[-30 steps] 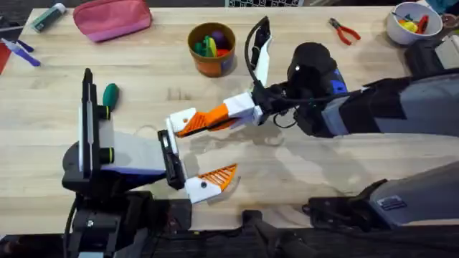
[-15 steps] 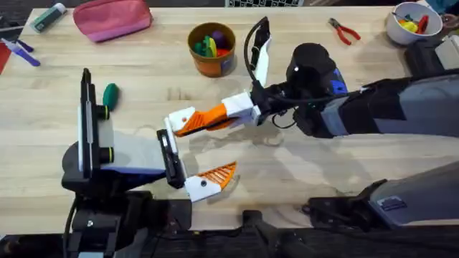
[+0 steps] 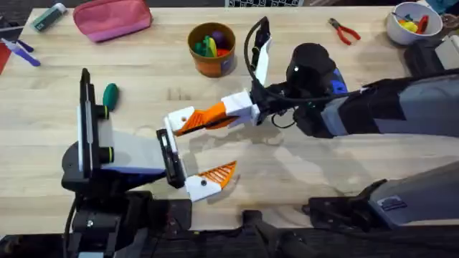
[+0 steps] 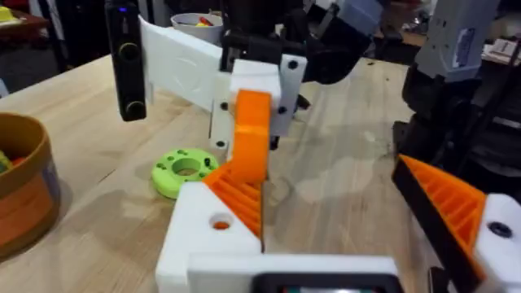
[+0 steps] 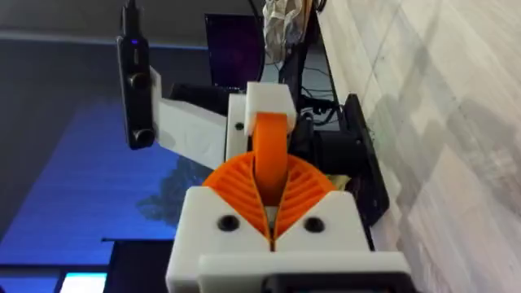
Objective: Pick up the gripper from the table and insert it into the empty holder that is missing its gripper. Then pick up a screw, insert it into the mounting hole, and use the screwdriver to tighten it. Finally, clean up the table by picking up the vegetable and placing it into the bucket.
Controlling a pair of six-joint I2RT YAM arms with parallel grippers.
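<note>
The vegetable (image 3: 110,94) lies on the desk (image 3: 301,172), well left of the bucket (image 3: 211,50) and nearer the arm bases, not yet cleared away. Below the bucket and slightly left, the left gripper (image 3: 208,147) has its jaws spread wide and grasps nothing. It seems to be offering its white holder (image 3: 179,118) as a steady target. The gripper (image 3: 202,122) is off the desk, directly below the bucket, with its base in that holder. The right gripper (image 3: 229,111), just right of it, has its jaws clenched on the piece, probably holding it in place. The mounting hole (image 4: 220,221) has no screw yet.
</note>
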